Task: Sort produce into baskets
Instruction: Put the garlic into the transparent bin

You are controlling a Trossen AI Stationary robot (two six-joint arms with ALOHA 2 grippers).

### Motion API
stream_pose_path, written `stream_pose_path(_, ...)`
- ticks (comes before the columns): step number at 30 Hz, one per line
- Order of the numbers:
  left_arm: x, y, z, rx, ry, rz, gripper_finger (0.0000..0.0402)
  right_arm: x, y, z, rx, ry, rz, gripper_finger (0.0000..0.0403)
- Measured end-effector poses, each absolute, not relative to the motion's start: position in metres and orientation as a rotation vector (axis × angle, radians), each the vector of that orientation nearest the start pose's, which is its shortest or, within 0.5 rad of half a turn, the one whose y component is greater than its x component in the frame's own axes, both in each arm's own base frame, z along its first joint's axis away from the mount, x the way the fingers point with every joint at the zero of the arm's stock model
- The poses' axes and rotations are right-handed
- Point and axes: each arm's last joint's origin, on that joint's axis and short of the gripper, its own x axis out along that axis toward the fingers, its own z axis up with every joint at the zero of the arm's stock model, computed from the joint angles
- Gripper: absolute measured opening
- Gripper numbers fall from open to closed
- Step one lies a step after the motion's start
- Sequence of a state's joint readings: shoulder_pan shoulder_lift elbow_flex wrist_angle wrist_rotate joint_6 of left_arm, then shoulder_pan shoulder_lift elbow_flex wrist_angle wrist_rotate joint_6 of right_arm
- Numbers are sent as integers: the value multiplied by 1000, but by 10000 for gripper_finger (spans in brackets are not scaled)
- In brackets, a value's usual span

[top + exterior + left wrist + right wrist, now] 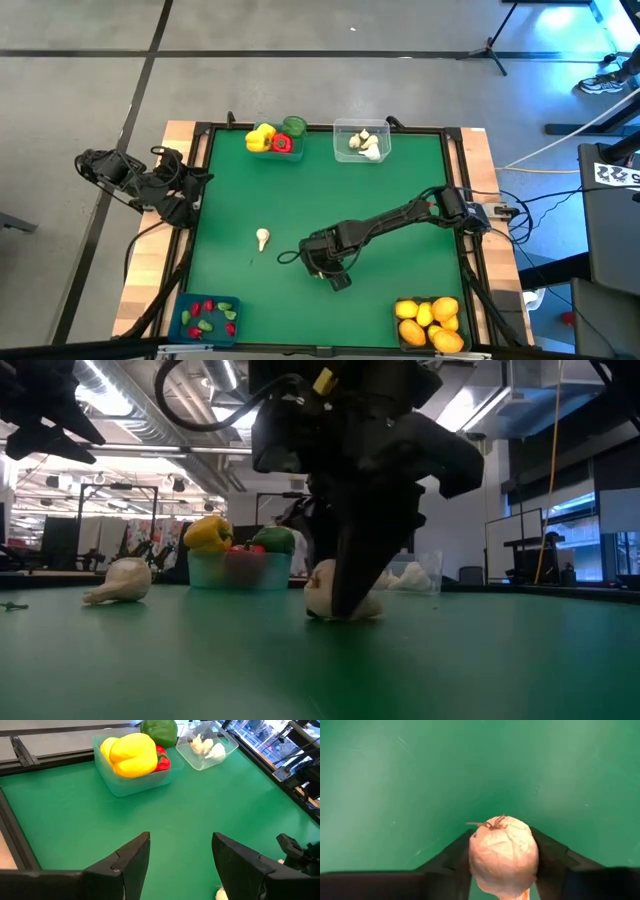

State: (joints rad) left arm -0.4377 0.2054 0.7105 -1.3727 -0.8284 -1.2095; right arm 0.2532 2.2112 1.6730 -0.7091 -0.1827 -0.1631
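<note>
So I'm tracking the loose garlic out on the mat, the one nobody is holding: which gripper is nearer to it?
Right. The right gripper is on the mat just beside that loose garlic, fingers around another garlic bulb. The left gripper waits farther off at the mat's left edge.

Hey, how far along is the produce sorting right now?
Mostly done: peppers sit in the teal bin, garlic in the clear bin, citrus and small pieces in the near bins. In hand: the right pincer straddles a garlic bulb on the mat. Left: another loose garlic.
</note>
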Motion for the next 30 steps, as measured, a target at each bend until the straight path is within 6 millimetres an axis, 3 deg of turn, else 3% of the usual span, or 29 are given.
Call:
stream_pose_path(5, 12, 18, 262, -640, 370, 708, 208, 435, 110, 155, -109, 1222, 493, 109)
stream_pose_path(11, 12, 18, 262, -650, 366, 710, 208, 437, 73, 176, -43, 1190, 461, 127)
stream_pose_path(19, 12, 18, 261, -638, 373, 712, 208, 426, -16, 229, -62, 1094, 239, 135)
stream_pose_path(25, 12, 18, 261, -638, 373, 712, 208, 399, -96, 262, -50, 1064, 23, 136)
stream_pose_path(30, 12, 18, 261, -638, 373, 712, 208, 375, -156, 274, 19, 1044, -167, 137)
